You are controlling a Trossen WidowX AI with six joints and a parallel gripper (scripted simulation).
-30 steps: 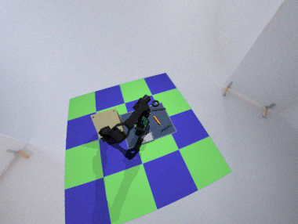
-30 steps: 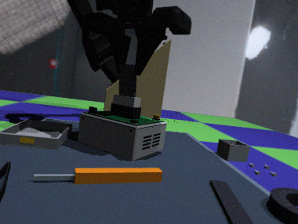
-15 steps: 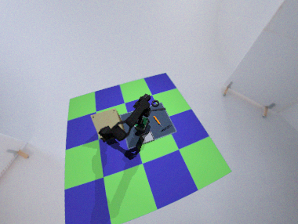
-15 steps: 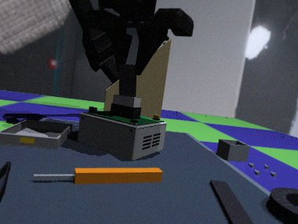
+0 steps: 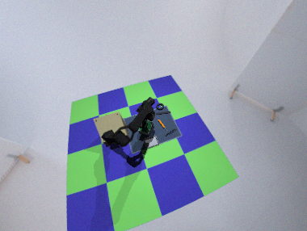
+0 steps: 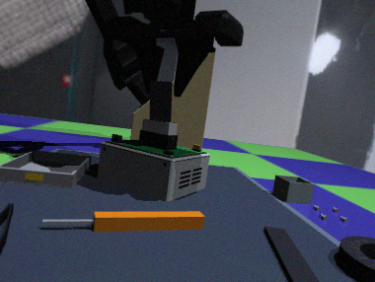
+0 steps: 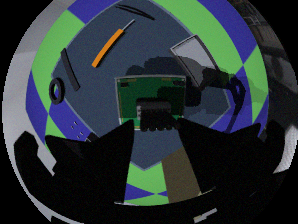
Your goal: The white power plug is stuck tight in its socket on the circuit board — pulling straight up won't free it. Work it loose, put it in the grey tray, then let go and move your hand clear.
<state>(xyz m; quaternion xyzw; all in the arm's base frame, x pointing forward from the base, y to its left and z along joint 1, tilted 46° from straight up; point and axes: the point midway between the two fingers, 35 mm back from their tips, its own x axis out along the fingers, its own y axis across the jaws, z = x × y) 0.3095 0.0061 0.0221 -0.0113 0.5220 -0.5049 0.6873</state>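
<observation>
1. White shell, probably light, rigid plastic: your plug (image 6: 159, 126) (image 7: 153, 107) is in its socket on the circuit board (image 5: 145, 128) (image 6: 185, 150) (image 7: 127, 100).
2. Your gripper (image 5: 147, 119) (image 6: 161, 118) (image 7: 156, 123) looks partly apart over the plug, not clamped on it, imo.
3. I'd grab the shell low on its sides and rock it gently. Smooth sides may slip, and the pins or board could be fragile.
4. The grey tray (image 5: 156, 141) (image 6: 54, 178) (image 7: 181, 64) sits beside the housing (image 6: 133, 170), so you'll want to lift over its rim. The orange screwdriver (image 5: 161, 123) (image 6: 148, 221) (image 7: 107, 48) is off that route.
</observation>
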